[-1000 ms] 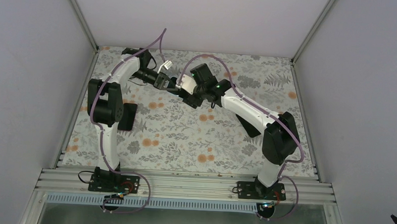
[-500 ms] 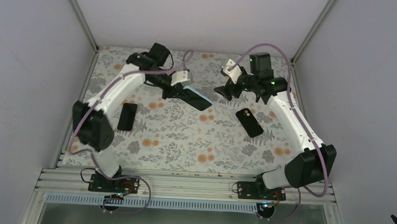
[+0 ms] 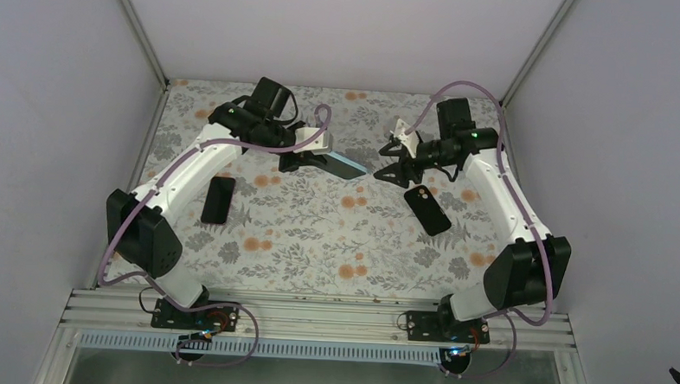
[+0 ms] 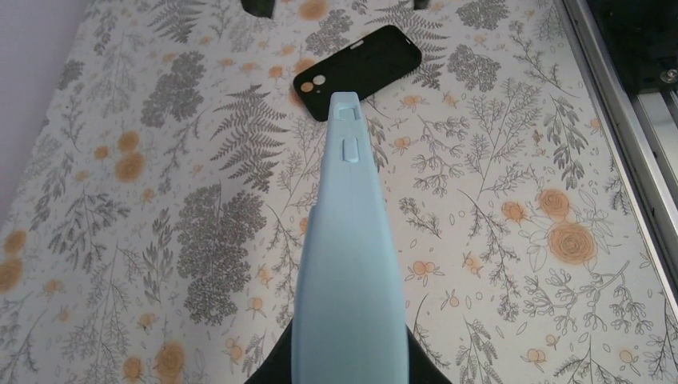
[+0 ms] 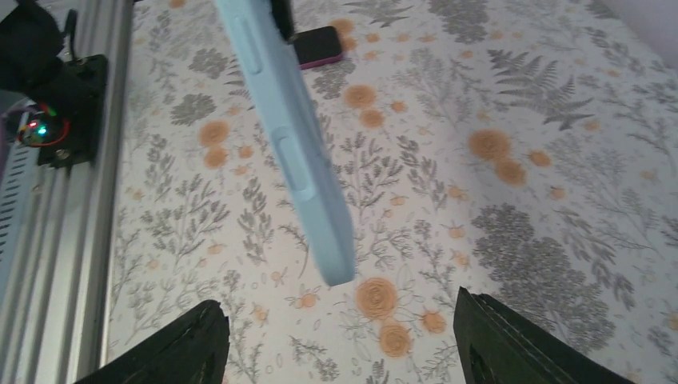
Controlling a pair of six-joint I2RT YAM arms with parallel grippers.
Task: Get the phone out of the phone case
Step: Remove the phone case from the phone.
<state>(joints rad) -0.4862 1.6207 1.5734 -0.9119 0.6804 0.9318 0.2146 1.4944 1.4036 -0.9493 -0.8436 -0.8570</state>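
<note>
A dark phone (image 3: 218,199) lies flat on the table (image 3: 317,243) at left; only the right wrist view shows its pink rim. The left gripper (image 3: 306,160), arm stretched rightward, clamps the blue phone case (image 3: 341,164) in the air, dark face up. Against the earlier frame the case sits more level and the right gripper (image 3: 388,165) is near its free end, fingers (image 5: 177,348) spread wide, touching nothing. A black case (image 3: 427,210) lies on the table near the right arm.
</note>
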